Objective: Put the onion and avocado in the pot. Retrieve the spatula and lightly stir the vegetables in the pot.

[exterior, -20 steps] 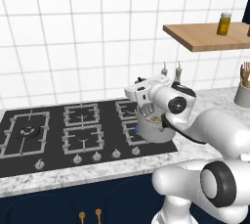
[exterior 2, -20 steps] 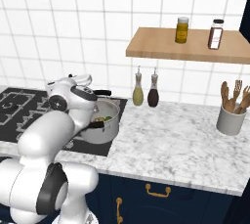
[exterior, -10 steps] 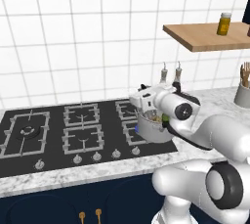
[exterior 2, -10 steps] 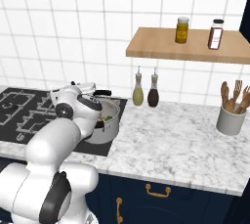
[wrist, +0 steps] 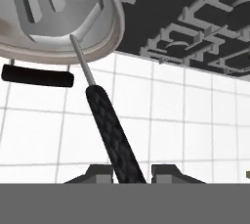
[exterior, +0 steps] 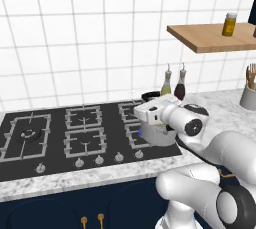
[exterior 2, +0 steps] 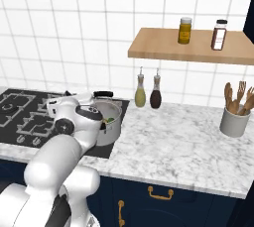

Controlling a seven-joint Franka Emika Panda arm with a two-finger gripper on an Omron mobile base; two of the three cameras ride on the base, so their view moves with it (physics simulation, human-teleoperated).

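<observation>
The steel pot [exterior: 161, 136] stands on the hob's front right burner, with a black handle [exterior 2: 102, 93] at its back. A bit of green, the avocado [exterior 2: 110, 120], shows inside its rim. The onion is hidden. My hand hangs low over the pot's near side in both base views. In the hand view the spatula [wrist: 105, 115] runs from my gripper [wrist: 131, 171] into the pot [wrist: 112, 27], its slotted head lying against the inner wall. Its black handle sits tight between my two fingertips [wrist: 100, 171].
An olive oil bottle [exterior 2: 141, 94] and a dark bottle [exterior 2: 156, 92] stand against the wall right of the black gas hob [exterior: 60, 133]. A utensil crock [exterior 2: 234, 119] sits far right on the marble counter. A wooden shelf [exterior 2: 193, 47] with jars hangs above.
My hand has come down and a little to the right over the pot, with the spatula still in it. The pot has stayed where it was.
</observation>
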